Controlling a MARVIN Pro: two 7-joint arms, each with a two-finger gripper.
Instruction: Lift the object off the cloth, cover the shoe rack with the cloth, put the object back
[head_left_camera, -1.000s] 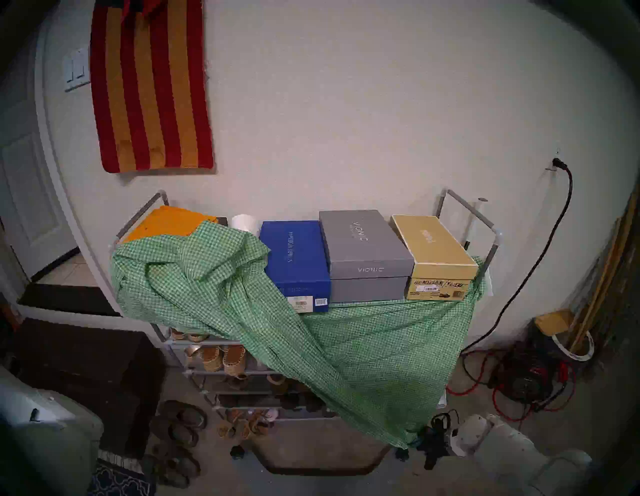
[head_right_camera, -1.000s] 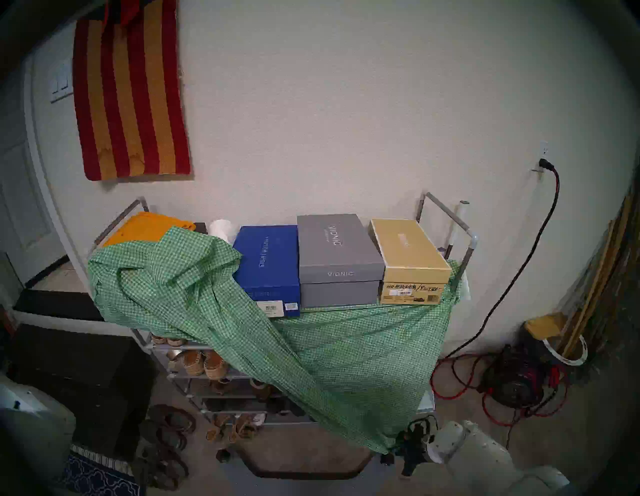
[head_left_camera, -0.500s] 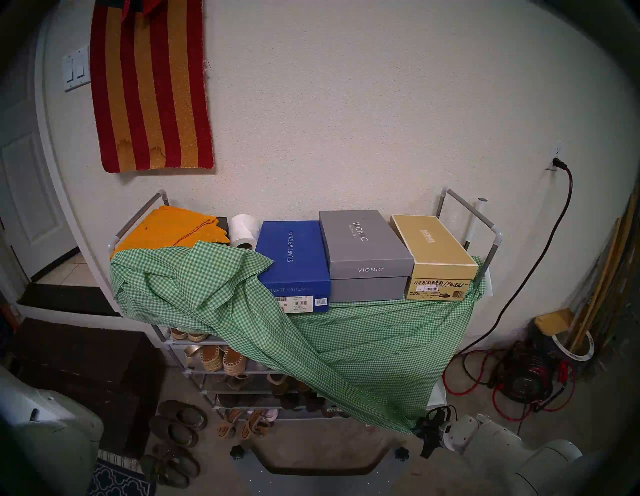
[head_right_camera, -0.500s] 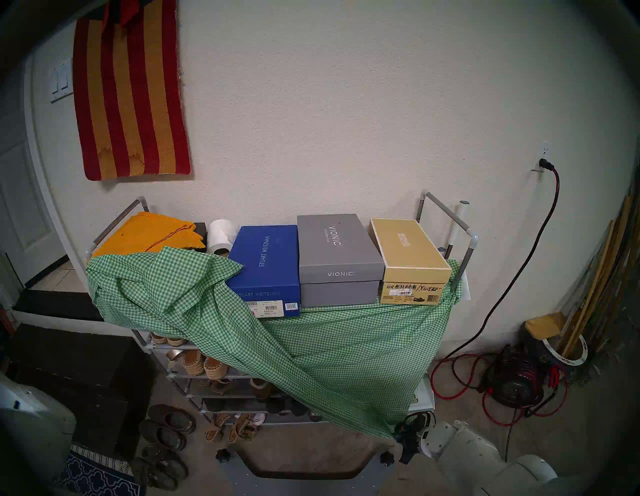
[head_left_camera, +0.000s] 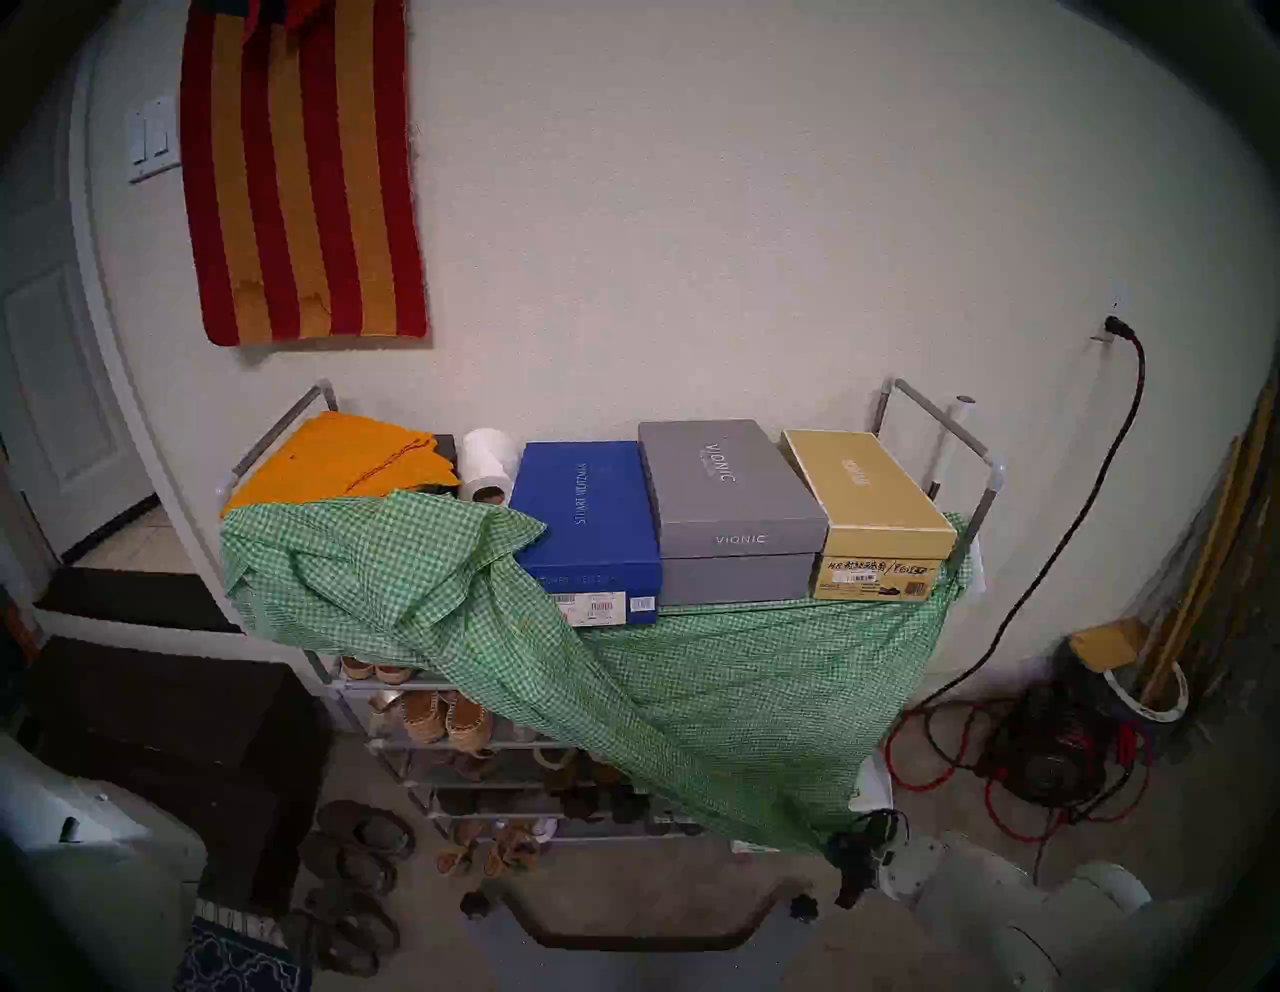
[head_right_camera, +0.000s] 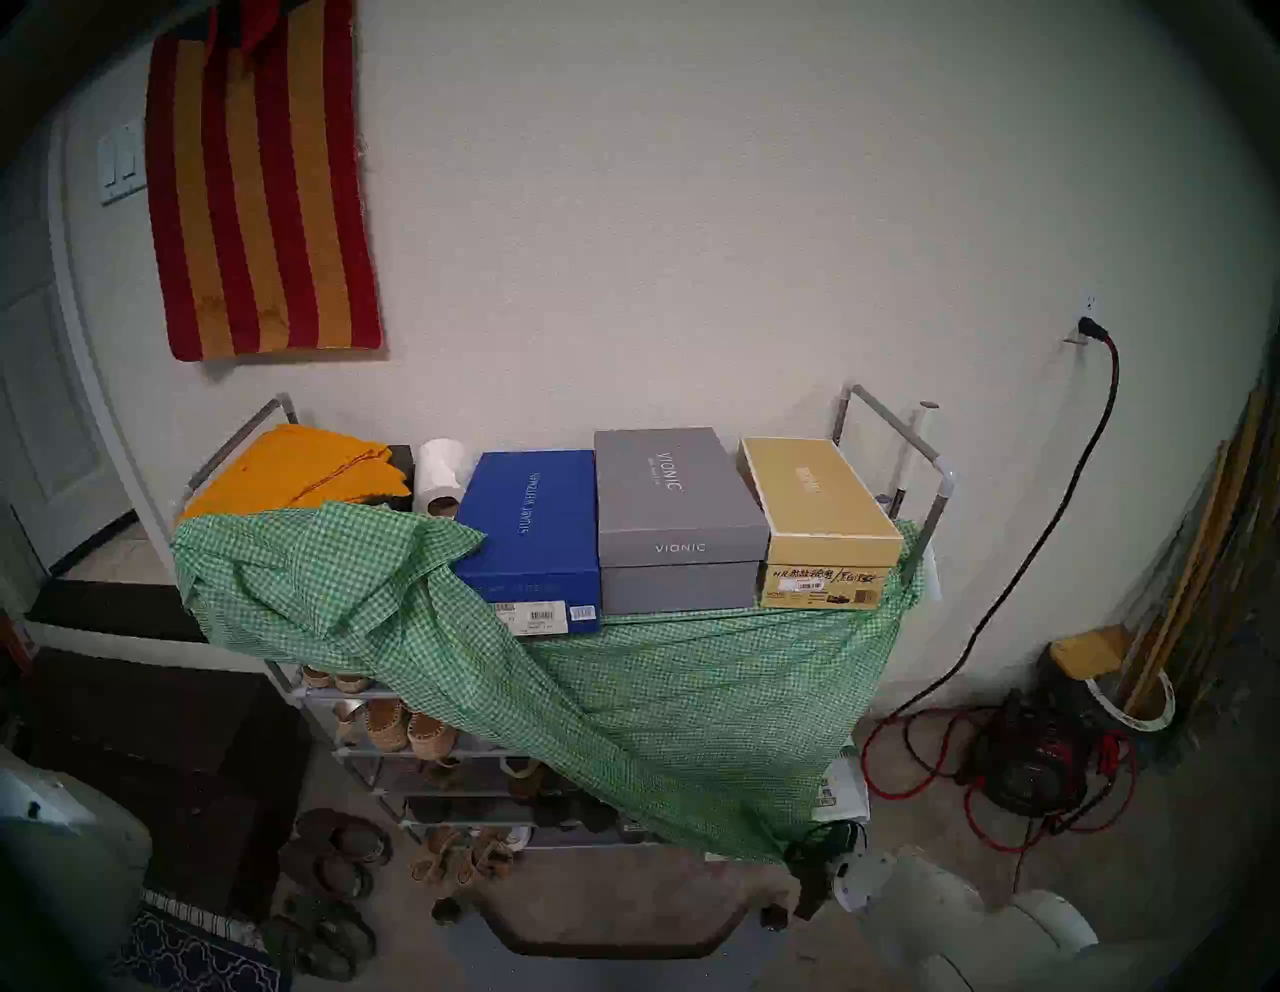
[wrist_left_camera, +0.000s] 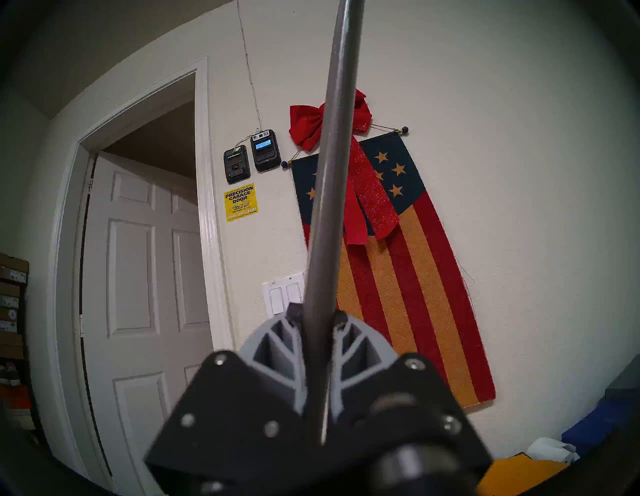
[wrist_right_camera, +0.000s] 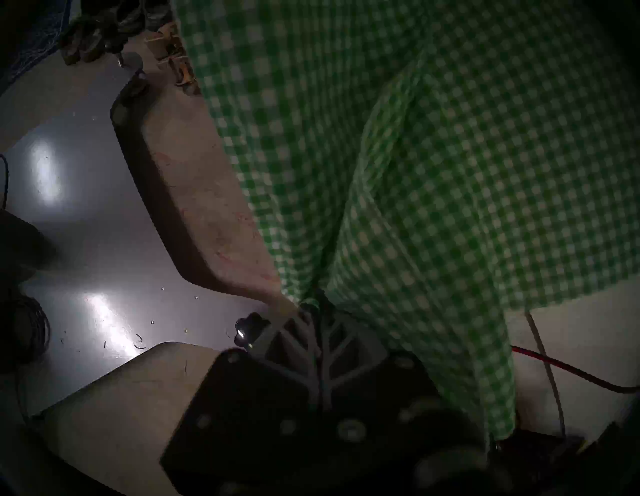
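The green-and-white check cloth (head_left_camera: 727, 693) hangs bunched over the left front of the shoe rack (head_left_camera: 956, 426) and slants down to the lower right. My right gripper (head_left_camera: 841, 848) is shut on the cloth's lower corner near the floor, at the rack's right front. The right wrist view shows the fingers (wrist_right_camera: 304, 325) pinching that corner (wrist_right_camera: 415, 156). My left gripper (wrist_left_camera: 317, 317) is shut on the grey shoehorn (wrist_left_camera: 332, 173), which points up toward the wall. The left gripper is out of the head views. The rack's lower left shelves with shoes (head_left_camera: 443, 720) are uncovered.
A blue box (head_left_camera: 589, 512), a grey box (head_left_camera: 727, 499) and a tan box (head_left_camera: 866, 492) stand on the top shelf, with an orange towel (head_left_camera: 332, 457) and a paper roll (head_left_camera: 485, 457). Dark chest (head_left_camera: 173, 727) at left, loose shoes (head_left_camera: 360, 852) on the floor, cord reel (head_left_camera: 1053, 755) at right.
My right gripper has moved a little with the cloth's corner. The bunched cloth has slid forward off the orange towel and the paper roll.
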